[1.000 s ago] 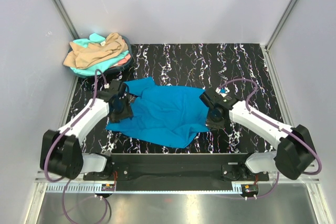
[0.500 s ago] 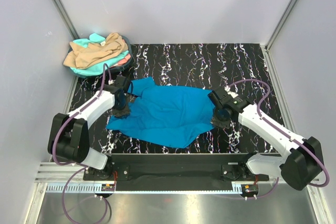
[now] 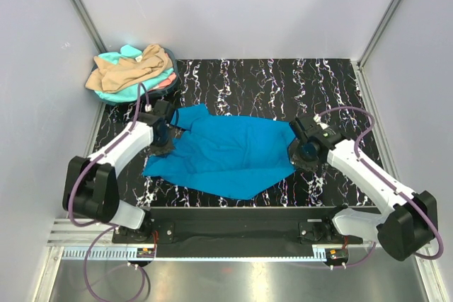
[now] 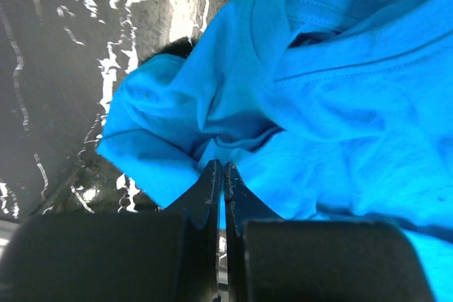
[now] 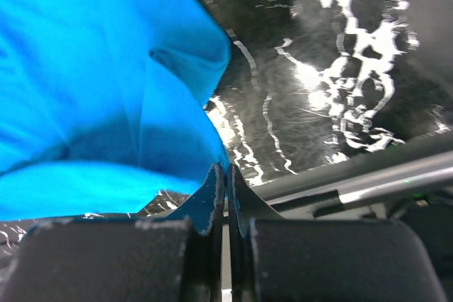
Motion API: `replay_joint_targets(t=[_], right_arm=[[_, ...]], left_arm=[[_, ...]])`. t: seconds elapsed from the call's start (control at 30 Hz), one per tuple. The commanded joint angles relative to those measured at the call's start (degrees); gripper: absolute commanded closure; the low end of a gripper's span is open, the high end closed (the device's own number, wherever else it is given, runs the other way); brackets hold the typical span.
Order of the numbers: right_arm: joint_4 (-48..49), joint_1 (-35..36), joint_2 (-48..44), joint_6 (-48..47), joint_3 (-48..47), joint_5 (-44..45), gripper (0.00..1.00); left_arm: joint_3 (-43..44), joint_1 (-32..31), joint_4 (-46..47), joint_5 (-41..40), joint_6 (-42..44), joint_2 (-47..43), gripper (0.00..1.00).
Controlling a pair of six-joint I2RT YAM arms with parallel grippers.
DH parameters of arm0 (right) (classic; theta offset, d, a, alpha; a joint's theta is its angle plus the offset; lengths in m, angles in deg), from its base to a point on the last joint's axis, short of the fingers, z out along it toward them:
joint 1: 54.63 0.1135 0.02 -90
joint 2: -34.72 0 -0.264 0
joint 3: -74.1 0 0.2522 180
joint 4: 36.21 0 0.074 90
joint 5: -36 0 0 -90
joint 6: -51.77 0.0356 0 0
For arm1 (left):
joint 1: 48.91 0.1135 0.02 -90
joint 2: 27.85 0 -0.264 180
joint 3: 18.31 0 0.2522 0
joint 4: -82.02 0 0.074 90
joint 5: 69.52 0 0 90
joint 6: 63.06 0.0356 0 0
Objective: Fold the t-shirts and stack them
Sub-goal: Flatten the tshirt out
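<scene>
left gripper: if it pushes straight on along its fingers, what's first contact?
The blue t-shirt: the left gripper is shut on a fold of it, with bunched cloth directly ahead of the tips. The black marbled table is probably just beneath, though depth is unclear.

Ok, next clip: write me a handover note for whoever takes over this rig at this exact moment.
Left gripper: shut, pinching the left side of the bright blue cloth t-shirt.
Right gripper: shut on that shirt's right edge.
Where things are: the blue shirt lies spread but wrinkled in the middle of the black marbled table. The tan, mint and coral shirts sit crumpled in a heap at the far left corner.
Done: nothing folded or stacked.
Left: flatten and fold the blue shirt, then fold each shirt from the heap and stack them.
</scene>
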Motion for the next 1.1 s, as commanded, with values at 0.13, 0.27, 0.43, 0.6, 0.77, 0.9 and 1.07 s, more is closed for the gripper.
replay_joint_targets(t=[0.13, 0.27, 0.43, 0.6, 0.77, 0.9, 1.07], right_arm=[[-6.34, -4.09, 0.72, -4.52, -10.81, 5.29, 1.00], [-8.01, -4.27, 1.86, -5.84, -14.86, 7.75, 1.00], [-9.42, -6.98, 5.46, -9.00, -24.24, 9.34, 1.00], [-9.68, -10.41, 12.66, -13.13, -36.64, 9.34, 1.00], [-12.92, -15.33, 22.75, -16.39, -56.58, 8.90, 1.00], [-17.67, -17.71, 28.93, -20.16, -76.94, 9.95, 1.00], [-18.65, -17.80, 26.22, -21.58, -77.90, 11.71, 1.00]], left_arm=[[13.13, 0.10, -3.64, -3.50, 0.32, -11.23, 1.00], [17.35, 0.10, -4.44, -3.51, 0.05, -14.74, 1.00], [23.14, 0.10, 0.56, -0.08, 1.99, -18.35, 1.00], [34.28, 0.10, 6.81, 2.47, 7.16, -15.81, 1.00], [43.36, 0.10, 12.51, 3.61, 13.92, -10.46, 1.00], [51.69, 0.10, 15.16, 4.14, 17.45, -8.86, 1.00], [53.23, 0.10, 16.21, 4.14, 20.97, -11.92, 1.00]])
